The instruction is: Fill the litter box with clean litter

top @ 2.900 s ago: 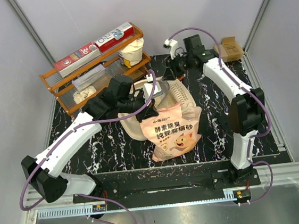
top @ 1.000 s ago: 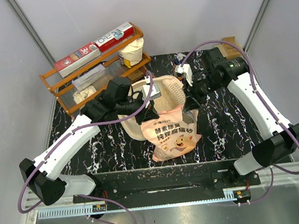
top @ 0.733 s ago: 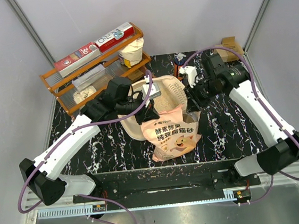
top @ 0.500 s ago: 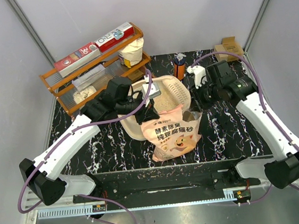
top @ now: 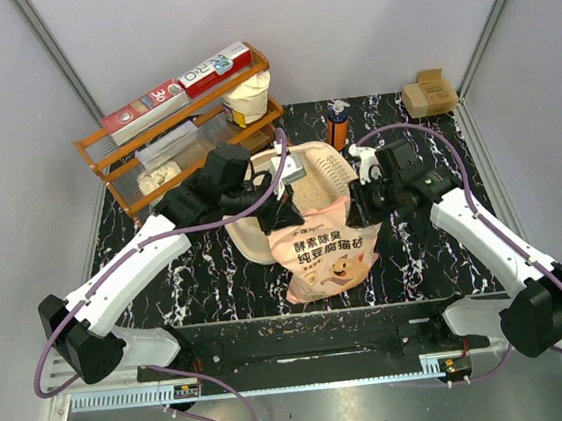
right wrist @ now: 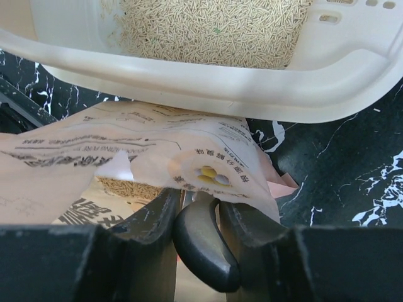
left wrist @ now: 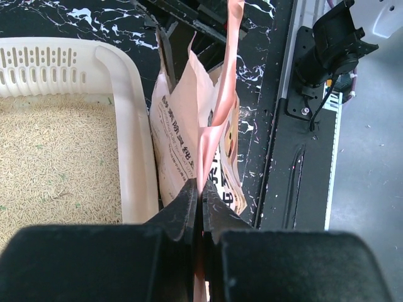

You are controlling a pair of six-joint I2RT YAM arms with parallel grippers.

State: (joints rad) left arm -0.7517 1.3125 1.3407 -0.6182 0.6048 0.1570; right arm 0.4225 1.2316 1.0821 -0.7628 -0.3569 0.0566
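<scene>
Over on the right side, the right claw [top: 361, 202] has swung in from the far end of the black, white-veined tabletop [top: 208, 278]. It now sits at the right-hand top corner of the peach-orange plastic bag [top: 326, 256] with the cartoon cat. Its jaws stand partly apart, and the bag's crumpled flap lies right at their tips. A dark handle shows between them from its own camera, so I take it to be holding the scoop.

Across from it, the left claw [left wrist: 200, 189] is clamped tight on the bag's other top edge. The thin film is nipped flat between its fingers and pulled up taut.

Just beyond both claws lies the large cream-beige plastic litter box [top: 328, 155] with the slotted end, and the bag leans against its near rim. A layer of fine sandy-tan litter granules [left wrist: 56, 163] already covers the box floor. More granules show inside the bag's mouth, just ahead of the right claw's tips.

To my eye the change means the scoop is being put into the bag's mouth to take litter. Once filled, the scoop could be lifted and tipped over the rim. Scooping litter out of the bag looks like the next move, though such thin film may slip or tear.
</scene>
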